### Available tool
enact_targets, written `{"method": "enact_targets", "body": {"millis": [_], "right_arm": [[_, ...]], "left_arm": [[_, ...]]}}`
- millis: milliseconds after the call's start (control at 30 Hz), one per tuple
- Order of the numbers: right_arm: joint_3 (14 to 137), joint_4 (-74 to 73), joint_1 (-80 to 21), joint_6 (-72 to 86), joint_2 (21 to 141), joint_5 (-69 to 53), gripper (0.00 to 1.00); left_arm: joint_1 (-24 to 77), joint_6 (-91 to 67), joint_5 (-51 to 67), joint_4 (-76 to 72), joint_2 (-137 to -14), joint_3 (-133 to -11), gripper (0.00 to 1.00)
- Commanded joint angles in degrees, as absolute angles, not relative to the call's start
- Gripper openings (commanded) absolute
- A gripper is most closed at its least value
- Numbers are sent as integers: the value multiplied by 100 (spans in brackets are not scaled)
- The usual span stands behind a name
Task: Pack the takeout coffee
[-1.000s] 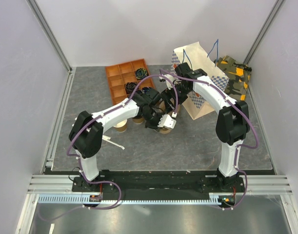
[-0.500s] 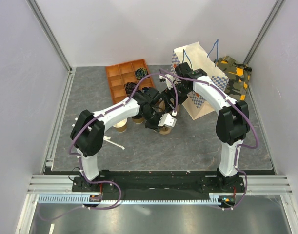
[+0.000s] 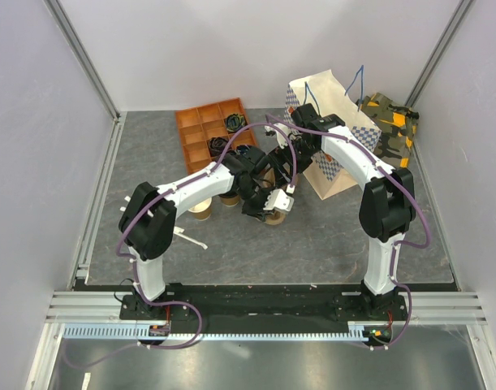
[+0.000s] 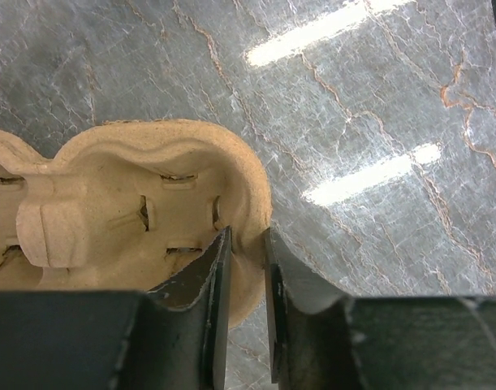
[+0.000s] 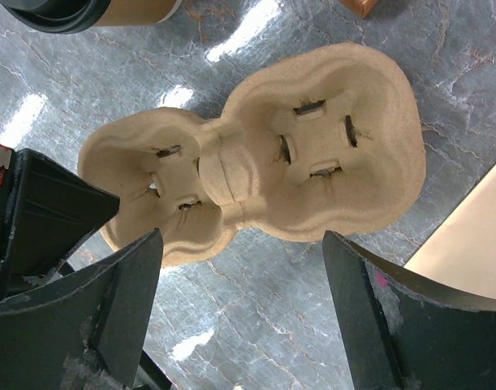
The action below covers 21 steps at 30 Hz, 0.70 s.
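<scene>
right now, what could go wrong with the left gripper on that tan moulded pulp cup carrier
The left gripper straddles only the thin rim of the tan moulded pulp cup carrier, so a lift could tip or tear it. The open right gripper hangs over it, so the two might clash.

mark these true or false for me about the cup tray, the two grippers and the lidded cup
The cup tray holds no cups: true.
The right gripper is shut: false, its jaws stand wide open over the tray.
The left gripper has a finger on each side of the tray's rim: true.
The lidded cup sits in the tray: false, it stands on the table, outside the tray.
</scene>
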<state>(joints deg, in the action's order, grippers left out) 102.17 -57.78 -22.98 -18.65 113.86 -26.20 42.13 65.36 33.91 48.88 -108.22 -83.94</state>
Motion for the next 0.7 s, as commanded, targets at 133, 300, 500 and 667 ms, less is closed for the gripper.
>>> {"method": "enact_targets", "body": {"millis": [133,300,500,667], "right_arm": [[10450,-5757,-2276,-1881,11312,-2663,88],[10459,-5766,-2276,-1890,11312,-2646,88],[10459,-5774,-2276,-1890,11329,-2637,88],[10459,-5757,-2268,-1890,11347,-2663,88]], "left_arm": [[4210,6337,3551,4913,-10934,-8534,33],[4210,6354,3472,4913,-11013,-8525,33],[4254,6311,3507,4904,-10978,-8499,35],[4307,6328,3516,4896,-10951,-8455,30]]}}
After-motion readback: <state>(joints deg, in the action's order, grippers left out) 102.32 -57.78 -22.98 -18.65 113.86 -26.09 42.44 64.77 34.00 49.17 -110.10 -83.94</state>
